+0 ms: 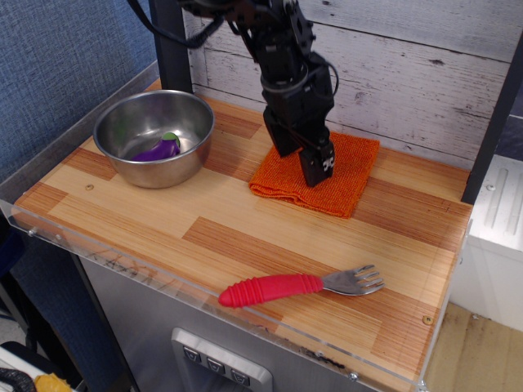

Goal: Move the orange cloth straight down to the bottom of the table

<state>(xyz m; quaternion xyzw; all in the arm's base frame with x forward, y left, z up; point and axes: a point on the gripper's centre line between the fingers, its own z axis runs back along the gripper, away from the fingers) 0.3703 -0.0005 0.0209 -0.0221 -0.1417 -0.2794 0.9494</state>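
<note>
The orange cloth (347,175) lies folded and flat at the back of the wood-plank table (163,220), right of centre, close to the plank wall. My gripper (302,163) points down over the cloth's left half, with its fingertips (319,167) at or just above the fabric. The jaws look slightly apart, with nothing held between them. The arm hides part of the cloth's back left corner.
A steel bowl (155,173) holding a purple toy (157,150) stands at the back left. A red-handled fork (278,288) lies near the front edge, below the cloth. A clear plastic rim (122,261) runs along the front, and a black post (170,49) stands behind the bowl.
</note>
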